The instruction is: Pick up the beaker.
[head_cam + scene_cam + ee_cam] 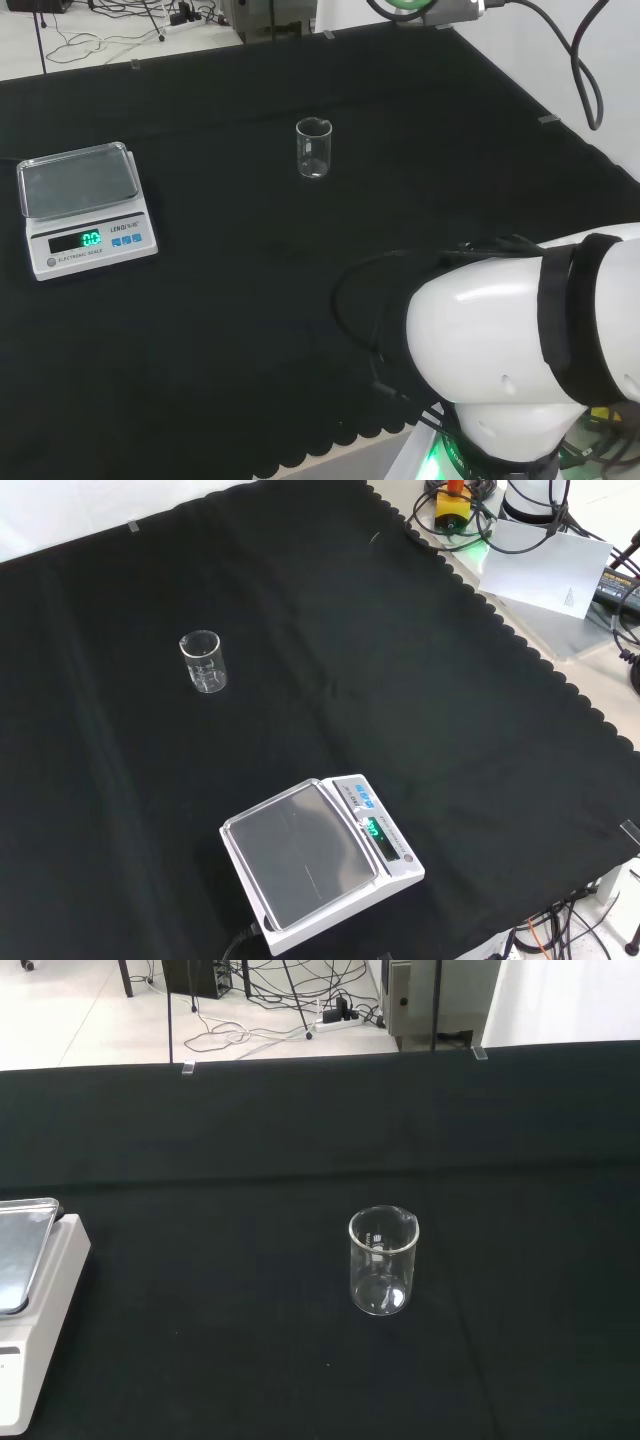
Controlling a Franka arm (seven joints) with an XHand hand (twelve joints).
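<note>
A small clear glass beaker (313, 149) stands upright and empty on the black cloth, toward the far middle of the bench in the head view. In the front view the beaker (204, 662) is at the upper left. The wrist view looks at the beaker (382, 1261) from a distance, with bare cloth all round it. Nothing touches it. The arm's white links (530, 350) fill the lower right of the head view.
A white digital scale (83, 206) with a steel pan sits at the left in the head view, its display lit; the scale (318, 858) is near the front edge in the front view. Cables and boxes (540, 540) lie beyond the cloth's scalloped edge.
</note>
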